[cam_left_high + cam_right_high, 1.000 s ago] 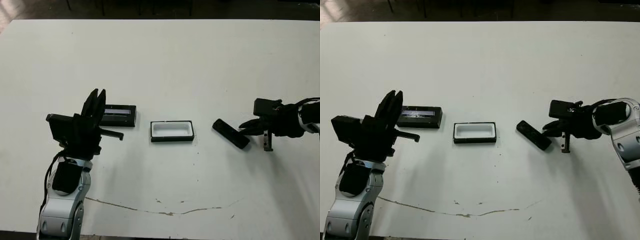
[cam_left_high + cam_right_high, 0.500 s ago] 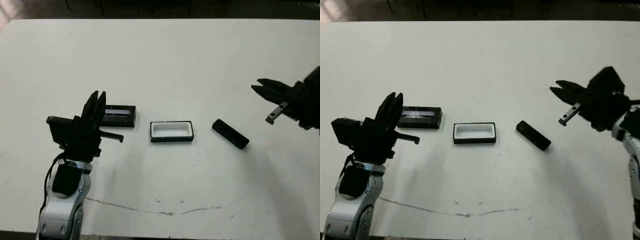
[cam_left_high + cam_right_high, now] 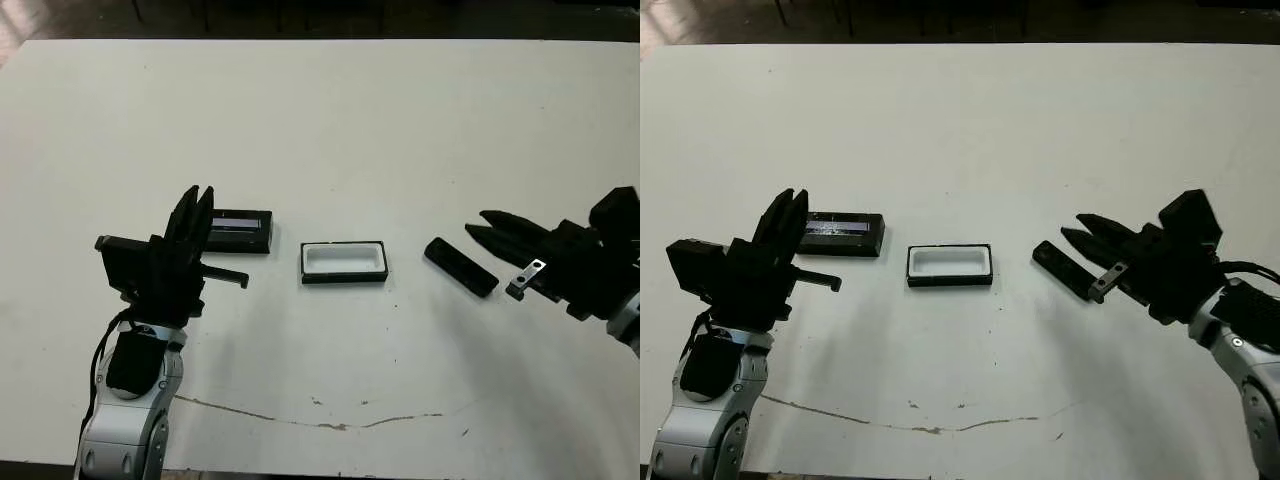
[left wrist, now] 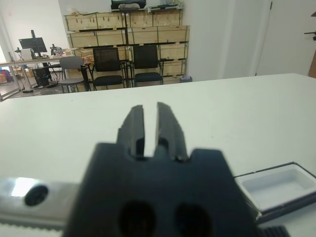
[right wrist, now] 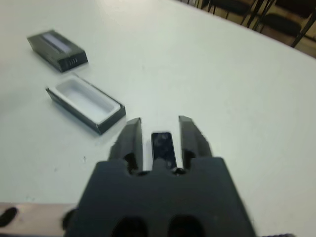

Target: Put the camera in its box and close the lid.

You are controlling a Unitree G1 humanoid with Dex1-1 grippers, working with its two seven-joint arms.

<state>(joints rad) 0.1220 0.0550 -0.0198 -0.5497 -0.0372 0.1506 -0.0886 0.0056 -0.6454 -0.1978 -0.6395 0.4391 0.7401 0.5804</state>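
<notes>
1. Right wrist view shows the right gripper (image 5: pixel 160 136) with its jaws parted and empty, and the camera (image 5: pixel 163 146), a small slim black rectangular device with a shiny patch, framed in the gap between them on the white worktop (image 5: pixel 237 79).
2. Seen from the head, the camera (image 3: pixel 461 267) lies right of centre in the frame, flat on the worktop, its long axis running diagonally from upper left to lower right. It is free; nothing touches it.
3. The right gripper (image 3: pixel 490 230) comes in from the right edge of the frame, its fingers pointing leftward and ending above the camera. I judge the right arm much the nearer one for the pick-up.
4. The box (image 3: pixel 344 262), a small shallow black tray with a white lining, sits at the centre of the frame, open and empty, to the left of the camera and near it.
5. The lid (image 3: pixel 240 230), a flat black rectangular cover with a pale stripe on top, rests just left of the box, apart from it.
6. The left gripper (image 3: pixel 195 207) stands raised at the left of the frame, partly in front of the lid; its jaws are nearly together with a narrow slit and grip nothing.
</notes>
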